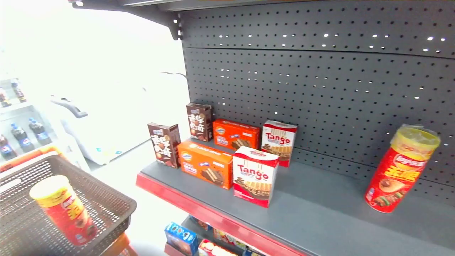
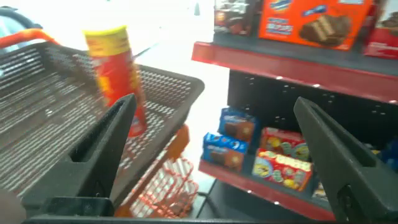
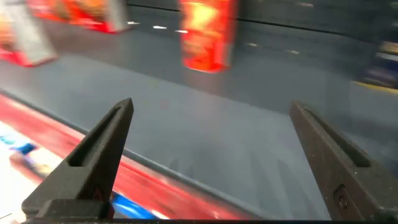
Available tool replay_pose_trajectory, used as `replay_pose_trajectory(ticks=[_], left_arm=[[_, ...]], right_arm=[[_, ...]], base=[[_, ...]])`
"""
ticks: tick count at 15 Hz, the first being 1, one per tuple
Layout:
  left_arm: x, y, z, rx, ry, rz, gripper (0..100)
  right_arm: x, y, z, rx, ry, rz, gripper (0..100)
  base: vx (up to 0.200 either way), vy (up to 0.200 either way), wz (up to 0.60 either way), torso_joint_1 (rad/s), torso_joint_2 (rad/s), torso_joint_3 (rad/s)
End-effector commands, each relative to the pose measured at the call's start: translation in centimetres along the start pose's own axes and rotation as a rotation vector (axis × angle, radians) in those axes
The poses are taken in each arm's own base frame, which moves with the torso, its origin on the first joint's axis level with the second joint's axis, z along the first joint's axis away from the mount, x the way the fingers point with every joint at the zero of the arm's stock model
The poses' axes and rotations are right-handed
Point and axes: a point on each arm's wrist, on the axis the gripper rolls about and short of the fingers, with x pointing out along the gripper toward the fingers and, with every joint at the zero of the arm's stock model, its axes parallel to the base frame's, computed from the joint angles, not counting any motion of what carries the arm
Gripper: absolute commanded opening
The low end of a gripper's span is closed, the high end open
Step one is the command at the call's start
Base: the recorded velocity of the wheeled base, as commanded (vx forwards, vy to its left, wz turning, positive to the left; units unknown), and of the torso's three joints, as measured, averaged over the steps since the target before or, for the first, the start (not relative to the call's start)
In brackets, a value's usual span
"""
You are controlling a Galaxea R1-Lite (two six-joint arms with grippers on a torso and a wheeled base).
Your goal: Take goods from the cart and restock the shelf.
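Note:
A red chip can with a yellow lid [image 1: 64, 209] stands in the dark mesh cart basket [image 1: 117, 209] at the lower left; the left wrist view shows the chip can [image 2: 115, 78] beyond my open left gripper [image 2: 214, 143], which holds nothing. A second red chip can [image 1: 401, 169] stands on the grey shelf [image 1: 320, 213] at the right, by the pegboard. That shelf can [image 3: 208, 34] appears ahead of my open, empty right gripper [image 3: 211, 155], which hovers over the bare shelf board [image 3: 205, 124] near its red front edge.
Brown, orange and red-white snack boxes [image 1: 217, 153] stand in two rows on the shelf's left half. A lower shelf [image 2: 280, 162] holds more packets. The orange cart frame [image 1: 21, 156] borders the basket. Drink bottles [image 1: 21, 137] stand far left.

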Motion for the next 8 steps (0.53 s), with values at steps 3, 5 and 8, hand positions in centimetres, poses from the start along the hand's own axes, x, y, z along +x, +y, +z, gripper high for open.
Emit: replay_pose_trajectory(ticks=[3,5,8], left_arm=[[0.0,0.0,0.0,0.001,0.0,0.0,100],[0.0,0.0,0.0,0.001,0.0,0.0,100],[0.0,0.0,0.0,0.005,0.0,0.0,100]], right_arm=[[0.01,0.0,0.0,0.002,0.002,0.001,100],[0.01,0.0,0.0,0.002,0.002,0.001,100],[0.01,0.0,0.0,0.003,0.002,0.001,100]], base=[[0.0,0.0,0.6,-0.001,0.0,-0.002],[0.0,0.0,0.6,0.002,0.0,0.005],[0.0,0.0,0.2,0.001,0.0,0.002]])
